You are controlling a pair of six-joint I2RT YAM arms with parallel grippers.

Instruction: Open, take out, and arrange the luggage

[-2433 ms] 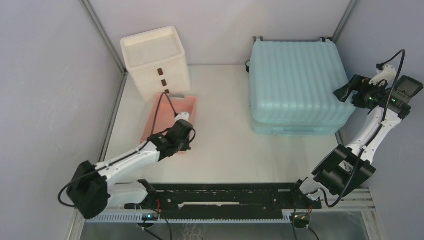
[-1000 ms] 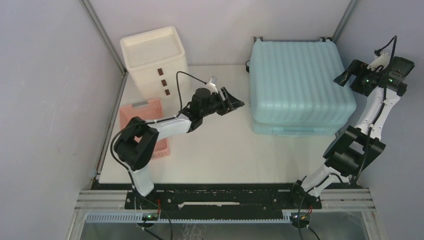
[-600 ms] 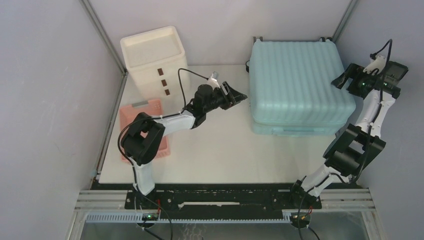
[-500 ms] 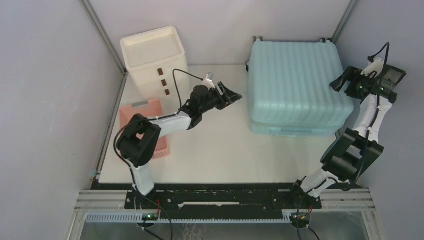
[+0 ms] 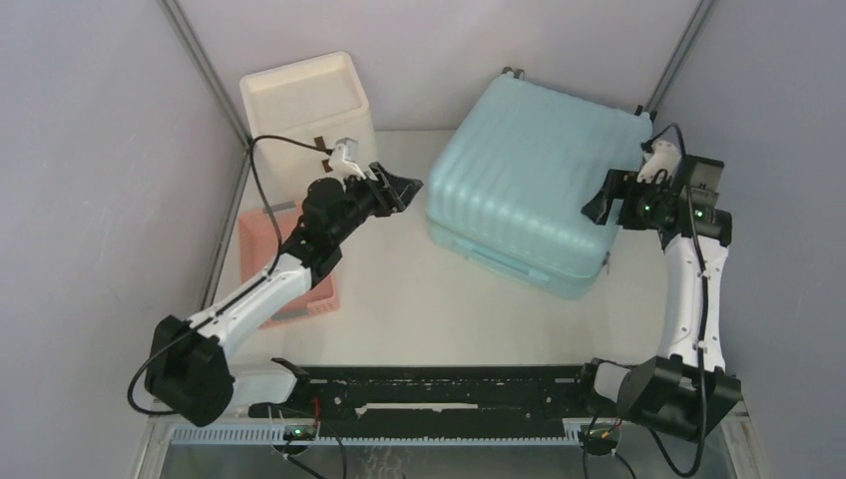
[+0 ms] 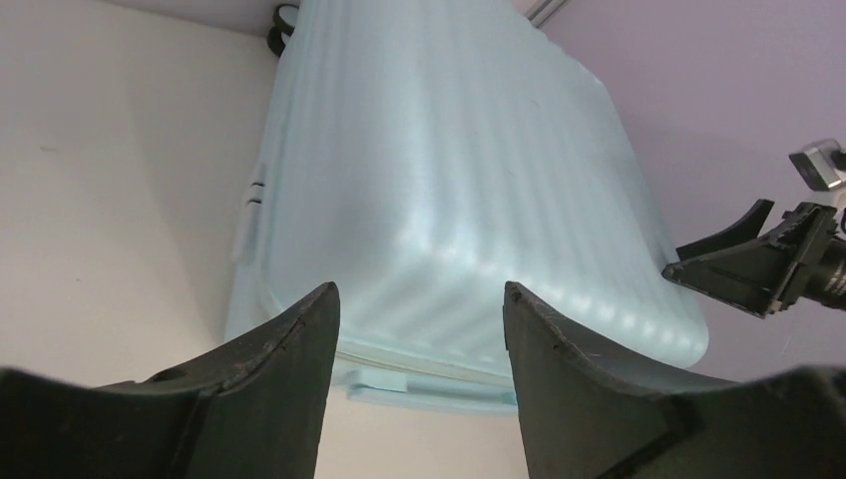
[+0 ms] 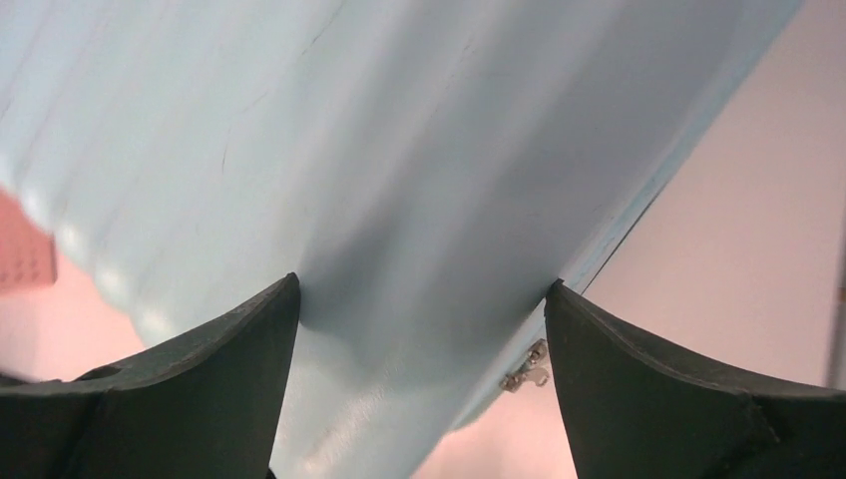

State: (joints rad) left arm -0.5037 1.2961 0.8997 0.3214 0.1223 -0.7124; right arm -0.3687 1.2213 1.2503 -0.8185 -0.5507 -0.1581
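Luggage (image 5: 519, 190) lies closed and skewed at far right of table (image 5: 449, 319). Right gripper (image 5: 602, 203), jaws spread, straddles its right shell; contact unclear. Left gripper (image 5: 402, 190), spread and empty, stands apart at left. White box (image 5: 304, 105) beyond; left arm hides part of pink basket (image 5: 261, 232).

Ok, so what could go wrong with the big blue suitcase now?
The right gripper sits open at the edge of the pale blue ribbed hard-shell suitcase, so it might slip off the smooth shell. The left arm reaches over the pink plastic basket and could knock it.
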